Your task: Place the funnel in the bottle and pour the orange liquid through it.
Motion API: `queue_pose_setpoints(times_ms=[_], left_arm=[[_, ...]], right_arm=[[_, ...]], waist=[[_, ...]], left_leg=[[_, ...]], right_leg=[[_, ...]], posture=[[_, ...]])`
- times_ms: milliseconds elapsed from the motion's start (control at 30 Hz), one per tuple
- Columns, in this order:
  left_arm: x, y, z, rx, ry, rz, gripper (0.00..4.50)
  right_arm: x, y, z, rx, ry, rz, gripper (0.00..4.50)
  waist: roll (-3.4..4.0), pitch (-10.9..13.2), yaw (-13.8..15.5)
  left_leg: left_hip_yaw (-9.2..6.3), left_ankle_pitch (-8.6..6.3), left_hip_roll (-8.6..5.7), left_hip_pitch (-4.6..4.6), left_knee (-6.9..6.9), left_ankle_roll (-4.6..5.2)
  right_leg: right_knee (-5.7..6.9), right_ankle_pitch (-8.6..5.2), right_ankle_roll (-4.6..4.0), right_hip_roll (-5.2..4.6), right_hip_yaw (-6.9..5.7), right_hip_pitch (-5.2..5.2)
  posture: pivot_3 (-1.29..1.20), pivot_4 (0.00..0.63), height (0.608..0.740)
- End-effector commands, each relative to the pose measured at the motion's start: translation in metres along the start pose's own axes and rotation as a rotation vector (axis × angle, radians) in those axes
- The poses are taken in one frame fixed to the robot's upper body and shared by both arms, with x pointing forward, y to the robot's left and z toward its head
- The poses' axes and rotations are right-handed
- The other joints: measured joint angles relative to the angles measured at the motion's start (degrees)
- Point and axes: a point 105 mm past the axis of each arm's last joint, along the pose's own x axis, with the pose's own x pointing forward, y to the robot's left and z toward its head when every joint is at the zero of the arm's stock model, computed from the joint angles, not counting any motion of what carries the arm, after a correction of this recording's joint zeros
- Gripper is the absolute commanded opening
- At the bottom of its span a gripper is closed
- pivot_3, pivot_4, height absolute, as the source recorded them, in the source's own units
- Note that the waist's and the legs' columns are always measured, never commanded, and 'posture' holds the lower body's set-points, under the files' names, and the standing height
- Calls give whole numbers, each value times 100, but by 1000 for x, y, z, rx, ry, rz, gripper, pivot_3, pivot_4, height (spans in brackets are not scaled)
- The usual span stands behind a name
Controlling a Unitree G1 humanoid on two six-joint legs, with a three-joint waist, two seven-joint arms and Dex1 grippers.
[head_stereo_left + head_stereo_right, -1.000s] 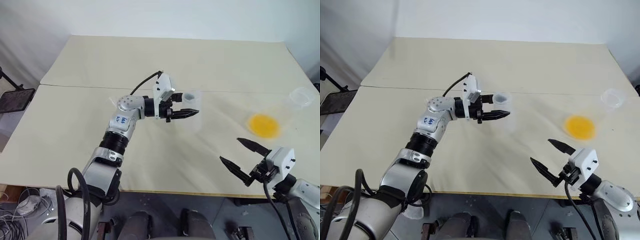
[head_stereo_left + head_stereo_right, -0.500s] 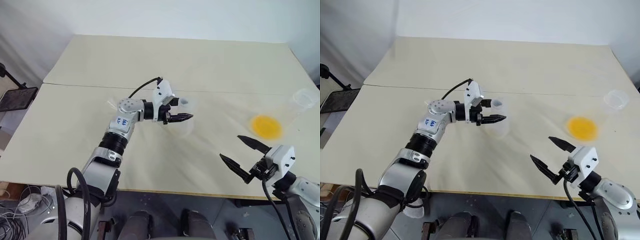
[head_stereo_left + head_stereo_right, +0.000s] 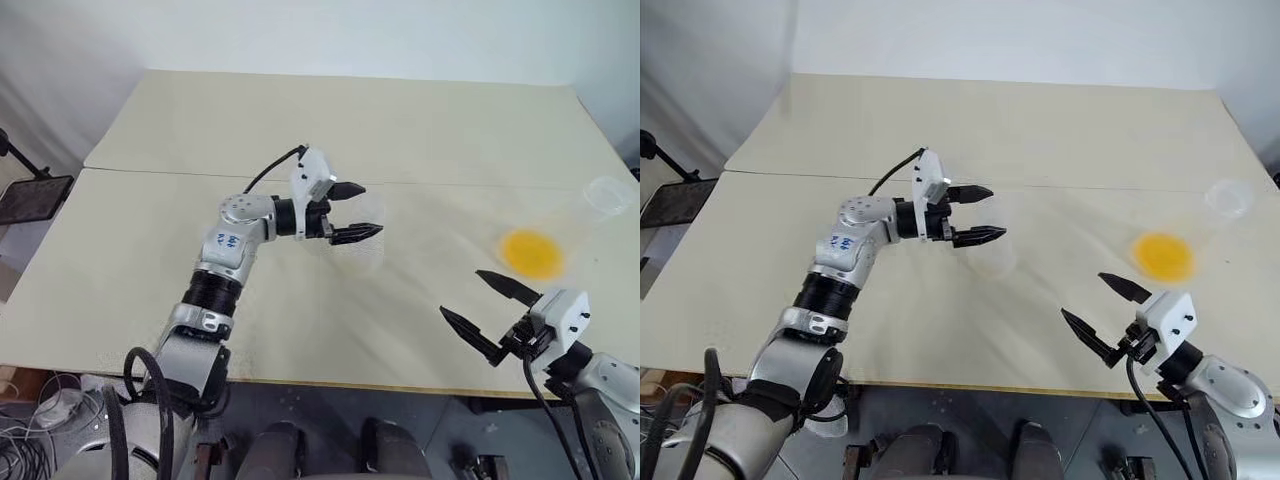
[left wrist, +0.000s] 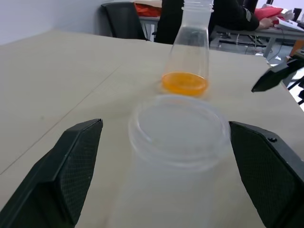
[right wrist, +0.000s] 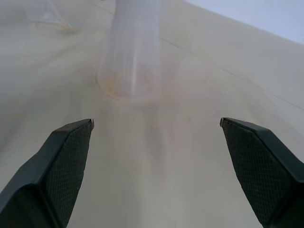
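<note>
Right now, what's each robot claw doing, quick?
Left gripper: open, around the bottle, not gripping.
Right gripper: open, holding nothing.

Clear empty bottle [image 4: 176,142] stands upright mid-worktop; well to its right, a second flask [image 4: 189,52] holds shallow orange liquid [image 3: 529,252]
</note>
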Motion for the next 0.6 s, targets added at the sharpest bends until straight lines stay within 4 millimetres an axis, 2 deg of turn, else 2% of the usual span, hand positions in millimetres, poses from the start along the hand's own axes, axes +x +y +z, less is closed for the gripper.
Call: queue_pose_setpoints(times_ms=[33, 233, 367, 500, 600], left_arm=[[-17, 0, 22, 35, -46, 23, 4427], [-42, 1, 29, 70, -10, 49, 4427], [-70, 8, 38, 108, -18, 116, 4427], [-107, 9, 42, 108, -45, 178, 4427], [-159, 13, 21, 101, 34, 310, 4427]], right_arm=[[-4, -4, 14, -49, -21, -2, 4500], [0, -10, 16, -58, -22, 16, 4500], [4, -11, 17, -60, -23, 39, 4500], [5, -12, 17, -58, -23, 50, 4500], [5, -12, 16, -51, -20, 64, 4500]], waist=[[0, 0, -12], [2, -1, 16], [2, -1, -9], [4, -1, -95], [6, -1, -133]], left_leg=[[-1, 0, 1, 0, 0, 0], [-6, 0, -1, 1, 4, 0], [-8, 0, -1, 1, 4, -1], [-11, -1, 2, 4, 0, -2], [-13, -2, 2, 7, -2, -3]], right_leg=[[0, 0, 0, 0, 0, 0], [2, 0, 0, -1, 5, 1], [2, 0, 0, 0, 5, 2], [4, 0, 0, 2, 5, 0], [6, 0, 0, 1, 6, 0]], posture=[[0, 150, 740], [0, 150, 740], [0, 150, 740], [0, 150, 740], [0, 150, 740]])
